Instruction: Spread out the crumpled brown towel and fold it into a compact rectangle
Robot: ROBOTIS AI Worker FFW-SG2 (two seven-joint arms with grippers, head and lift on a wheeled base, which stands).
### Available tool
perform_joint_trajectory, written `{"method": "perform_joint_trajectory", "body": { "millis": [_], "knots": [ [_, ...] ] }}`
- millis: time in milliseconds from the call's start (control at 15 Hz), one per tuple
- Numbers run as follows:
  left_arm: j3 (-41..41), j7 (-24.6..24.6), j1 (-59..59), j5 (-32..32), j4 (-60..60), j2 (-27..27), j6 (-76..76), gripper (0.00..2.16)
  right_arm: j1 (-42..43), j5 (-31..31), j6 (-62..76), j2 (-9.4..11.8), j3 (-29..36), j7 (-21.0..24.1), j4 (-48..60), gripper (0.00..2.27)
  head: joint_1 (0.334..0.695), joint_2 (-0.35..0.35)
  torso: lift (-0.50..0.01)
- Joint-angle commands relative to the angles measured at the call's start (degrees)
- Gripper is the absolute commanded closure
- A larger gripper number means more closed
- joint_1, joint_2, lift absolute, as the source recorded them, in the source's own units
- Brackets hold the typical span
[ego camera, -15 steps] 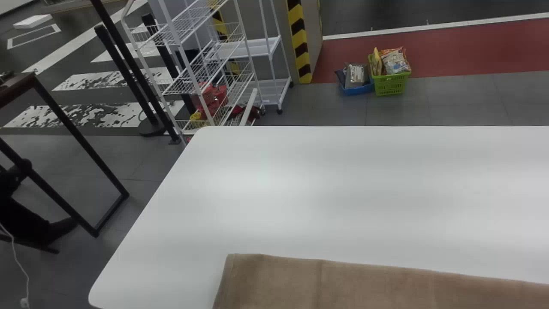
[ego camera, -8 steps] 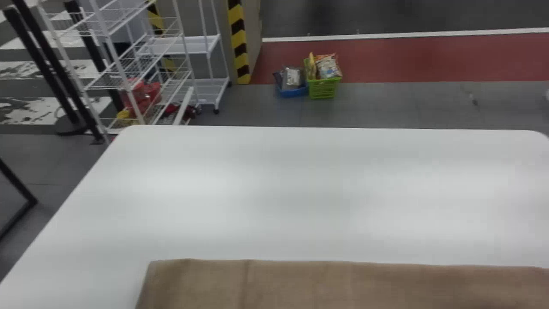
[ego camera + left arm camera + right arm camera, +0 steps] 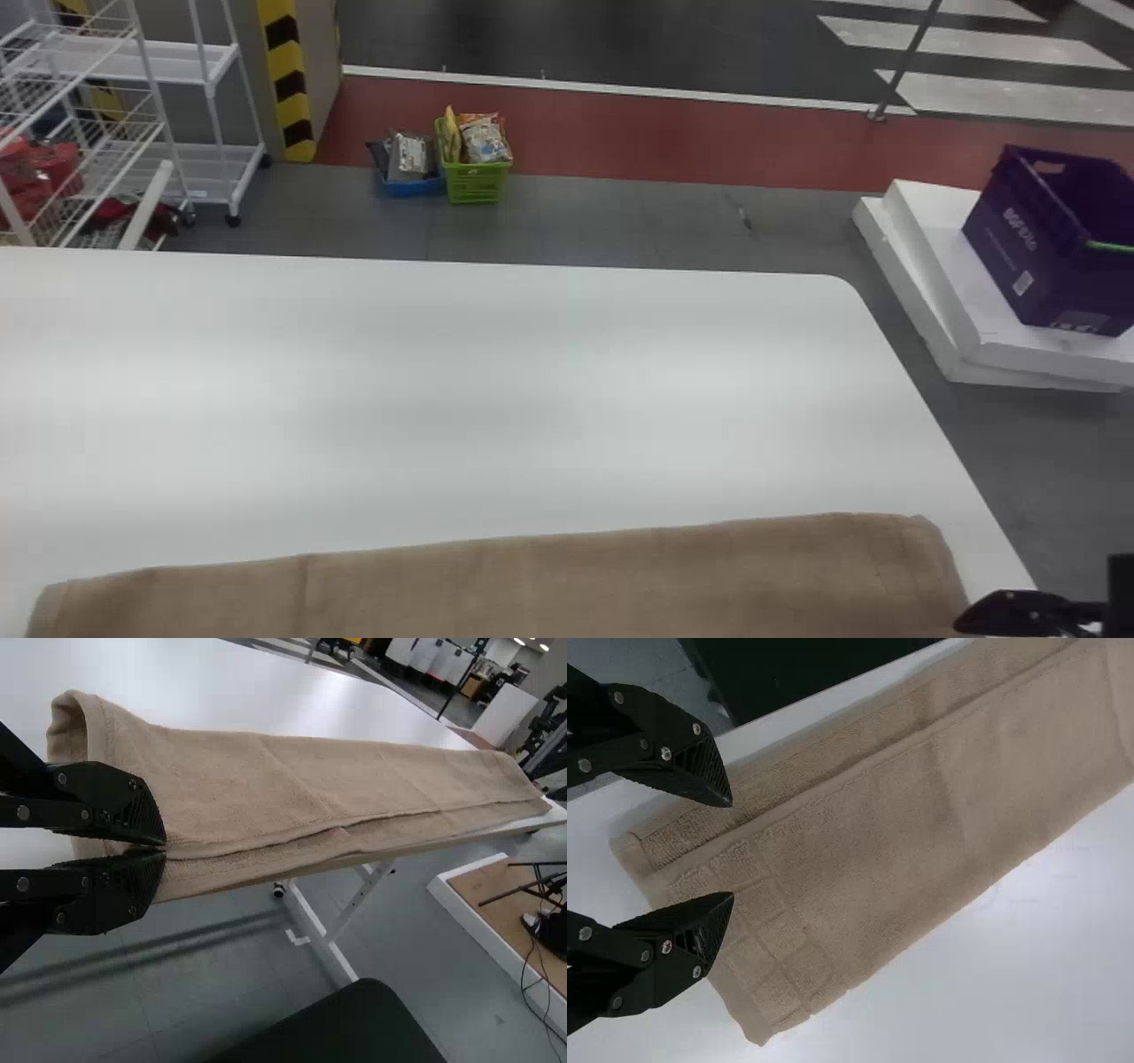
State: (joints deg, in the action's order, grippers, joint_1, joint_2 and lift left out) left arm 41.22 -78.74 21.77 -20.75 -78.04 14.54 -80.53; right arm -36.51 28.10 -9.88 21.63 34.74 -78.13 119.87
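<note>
The brown towel lies as a long folded strip along the near part of the white table. At its right end, in the bottom right corner of the head view, is my right gripper. In the right wrist view the right gripper stands open over the towel, near its checked end. My left gripper is shut on the towel's other end, beside the table edge; the towel has a curled fold there and two layers along its long side.
A purple crate stands on white blocks on the floor beyond the table's right side. Behind the table are a green basket, a blue basket and a white wire rack. The table's right edge slants past the towel's end.
The head view has turned to the right, bringing the table's right edge, the purple crate and the right gripper into view. The towel still lies as a long strip.
</note>
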Motion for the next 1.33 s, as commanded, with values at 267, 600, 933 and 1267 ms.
{"method": "perform_joint_trajectory", "body": {
  "millis": [267, 600, 933, 1267],
  "knots": [
    [-0.09, 0.25, -0.15, -0.87, 0.26, -0.21, 0.34, 0.99, 4.6, 0.12, 0.43, 1.75, 0.15, -0.19, -6.14, 0.57, 0.695, -0.243, -0.127],
    [0.0, 0.34, -0.15, -0.87, 0.34, -0.21, 0.16, 0.99, 4.96, 0.56, 0.43, 1.75, -0.2, -0.19, -6.75, 0.57, 0.695, -0.265, -0.127],
    [0.0, 0.34, -0.15, -0.87, 0.43, -0.13, 0.16, 0.99, 4.43, 0.56, 0.43, 1.75, -0.29, -0.19, -6.49, 0.57, 0.695, -0.261, -0.127],
    [0.0, 0.34, -0.15, -0.87, 0.52, -0.13, 0.16, 0.99, 3.29, 0.47, 0.43, 1.66, -0.29, -0.19, -5.7, 0.57, 0.695, -0.259, -0.127]
  ]
}}
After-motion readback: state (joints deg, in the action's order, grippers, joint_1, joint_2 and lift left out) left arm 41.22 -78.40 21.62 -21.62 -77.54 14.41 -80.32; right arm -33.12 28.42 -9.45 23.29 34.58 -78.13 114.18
